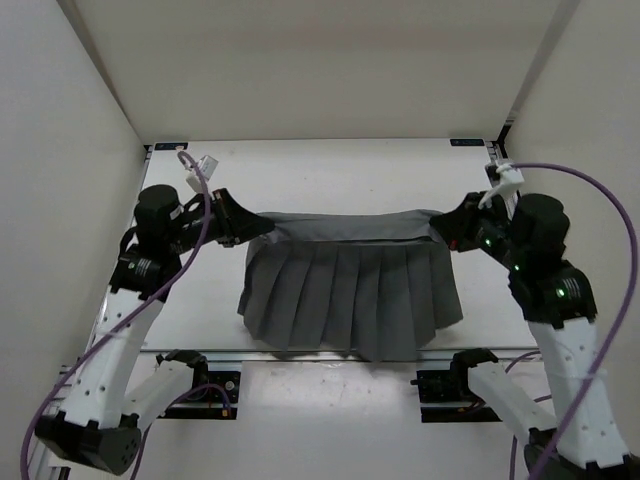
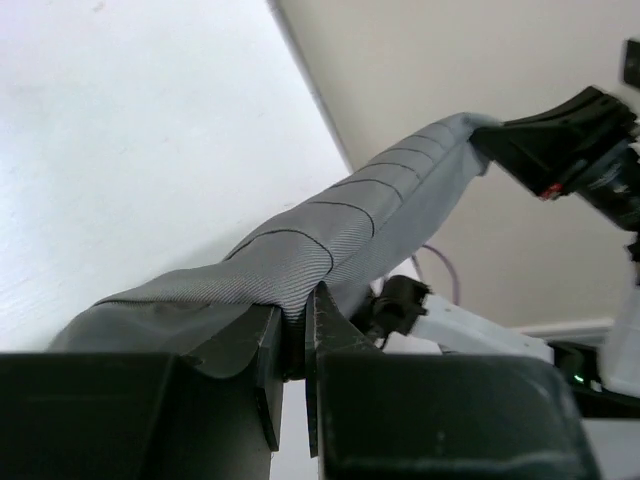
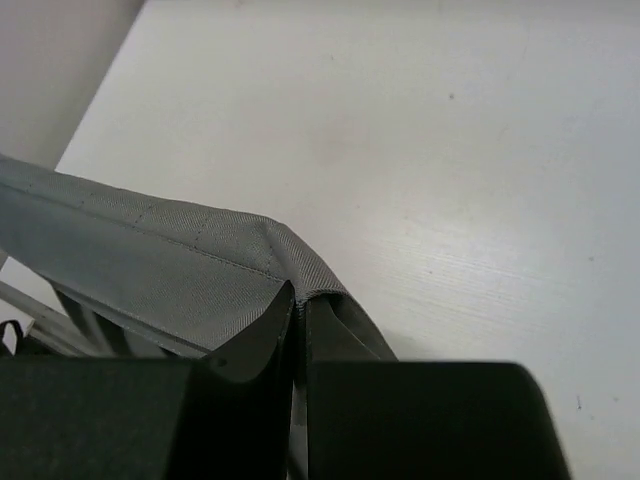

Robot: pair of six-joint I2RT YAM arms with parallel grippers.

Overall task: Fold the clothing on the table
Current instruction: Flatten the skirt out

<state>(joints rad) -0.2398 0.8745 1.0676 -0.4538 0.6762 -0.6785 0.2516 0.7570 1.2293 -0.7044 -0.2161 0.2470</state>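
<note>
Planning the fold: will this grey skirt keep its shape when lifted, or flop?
Likely floppy: the skirt drapes in pleats below its waistband, pinched by the left gripper and right gripper. Probably light: that stretched waistband barely sags.

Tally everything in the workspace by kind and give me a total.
Garments: 1, the grey clothing
Grippers: 2, left gripper and right gripper, each shut on the clothing
Tables: 1, the white table
Total: 4

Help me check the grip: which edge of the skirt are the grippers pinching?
The straight waistband, the far edge: the left gripper and right gripper each clamp one end. The pleated hem, the near edge, is free.
</note>
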